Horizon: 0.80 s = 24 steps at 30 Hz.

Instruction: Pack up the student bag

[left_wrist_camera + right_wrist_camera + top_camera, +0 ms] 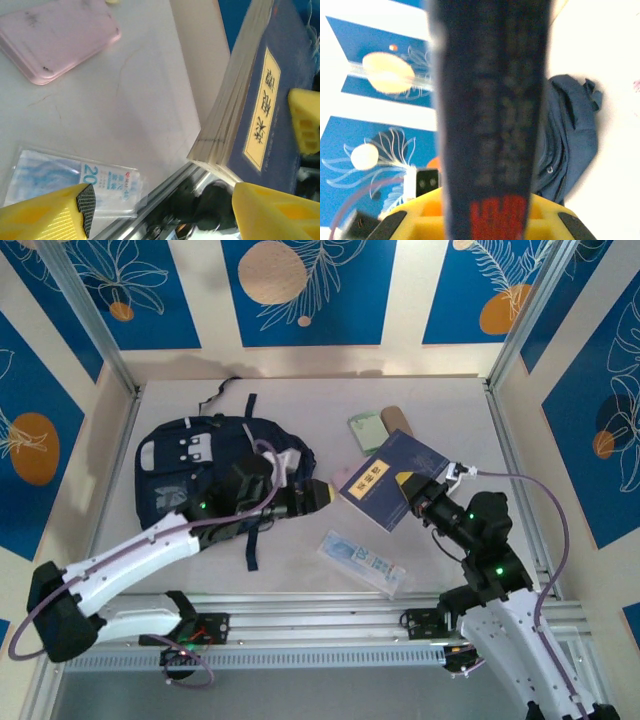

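Navy fabric marks the student bag [168, 478], the largest thing on the white table [300, 410]. It lies flat with its front panel up, showing pale patches and buckles, a dark strap trailing off its near edge and a thin loop at its far end. The left arm reaches across the bag's right side, so whether the mouth is unzipped cannot be told from above. Just right of the bag, a dark blue book [385, 475] with a yellow title label is raised off the table, gripped at the edge farthest from the bag by the right gripper [410, 488], whose yellow jaws are closed on the cover. The right wrist view looks along the book toward the bag, so the book is probably meant to go in edge-first. The left gripper [325, 495] hovers between bag and book, jaws spread wide and holding nothing, likely placed to steady the book or hold the bag's mouth. Right of the bag and nearer the arms than the book, a clear plastic packet [365, 562] lies flat, apparently waiting its turn. Beyond the book, a pale green item [367, 430] and a brown case [55, 35] sit side by side, well apart from the bag.
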### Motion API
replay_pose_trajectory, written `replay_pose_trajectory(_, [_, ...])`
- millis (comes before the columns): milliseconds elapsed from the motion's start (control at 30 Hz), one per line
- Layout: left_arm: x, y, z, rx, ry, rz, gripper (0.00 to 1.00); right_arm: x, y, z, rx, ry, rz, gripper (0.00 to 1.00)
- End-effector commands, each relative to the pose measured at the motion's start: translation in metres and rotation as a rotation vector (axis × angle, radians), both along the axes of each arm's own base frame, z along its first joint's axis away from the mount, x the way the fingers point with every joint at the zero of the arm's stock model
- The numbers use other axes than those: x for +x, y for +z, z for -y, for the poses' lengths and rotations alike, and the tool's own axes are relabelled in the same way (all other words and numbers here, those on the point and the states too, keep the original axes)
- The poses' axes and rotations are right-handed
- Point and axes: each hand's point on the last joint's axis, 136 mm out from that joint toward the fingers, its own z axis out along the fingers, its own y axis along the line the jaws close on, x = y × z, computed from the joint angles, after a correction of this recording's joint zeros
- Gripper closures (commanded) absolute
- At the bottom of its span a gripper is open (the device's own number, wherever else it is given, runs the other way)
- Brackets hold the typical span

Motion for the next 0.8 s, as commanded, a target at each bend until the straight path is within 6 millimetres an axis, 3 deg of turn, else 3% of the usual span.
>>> replay_pose_trajectory(0, [0.023, 0.03, -0.002, -0.349, 0.246, -0.073, 0.26, 0.021, -0.008, 0.021, 0.071, -0.218, -0.005, 1.0])
replay_pose_trajectory(67, [0.021, 0.034, 0.0, -0.365, 0.286, -0.058, 0.2, 0.025, -0.006, 0.017, 0.091, -0.243, 0.022, 1.0])
replay_pose_trajectory(233, [0.014, 0.053, 0.027, -0.456, 0.243, -0.05, 0.18, 0.032, 0.001, 0.0, 0.069, -0.235, 0.032, 1.0])
replay_pose_trajectory(467, [0.016, 0.037, 0.041, -0.47, 0.264, -0.119, 0.19, 0.041, 0.007, -0.014, 0.096, -0.229, 0.032, 1.0])
replay_pose_trajectory(767, [0.017, 0.024, 0.038, -0.437, 0.295, -0.164, 0.22, 0.044, 0.02, -0.017, 0.105, -0.229, 0.048, 1.0])
